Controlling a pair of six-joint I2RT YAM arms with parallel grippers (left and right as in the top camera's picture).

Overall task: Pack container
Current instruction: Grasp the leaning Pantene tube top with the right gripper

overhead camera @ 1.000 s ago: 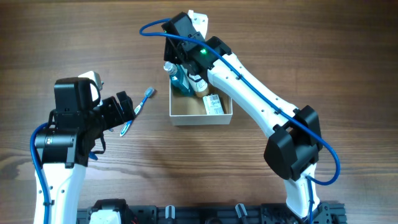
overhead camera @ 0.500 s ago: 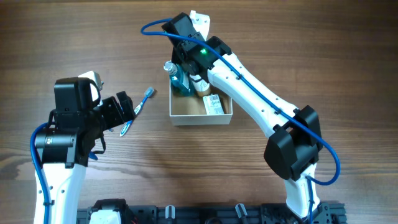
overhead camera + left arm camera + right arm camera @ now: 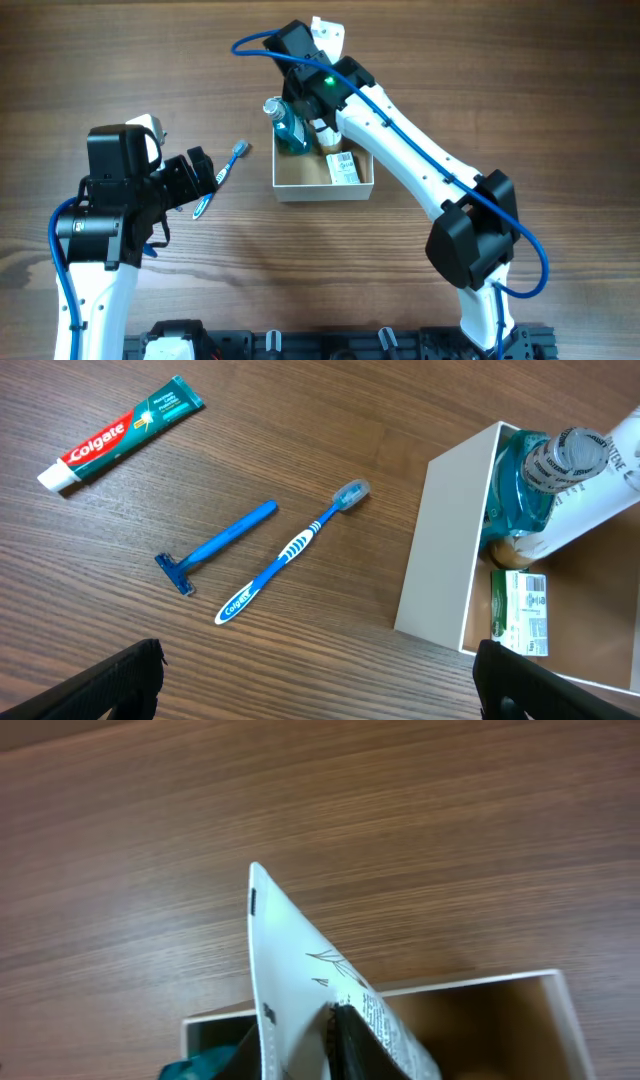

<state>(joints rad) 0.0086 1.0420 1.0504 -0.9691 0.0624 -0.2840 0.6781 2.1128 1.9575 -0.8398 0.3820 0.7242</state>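
Observation:
The container is a square white-walled box with a brown inside, also in the left wrist view and the right wrist view. In it stand a teal mouthwash bottle and a small green-and-white box. My right gripper hangs over its far left corner, shut on a white tube. The tube's flat crimped end sticks up past the far wall. My left gripper is open over bare table, left of the container.
On the table left of the container lie a blue toothbrush, a blue razor and a toothpaste tube. In the overhead view the left gripper partly covers the toothbrush.
The right gripper's jaws have closed on the white tube, and the tube's top end has shifted slightly right. The left arm has not moved.

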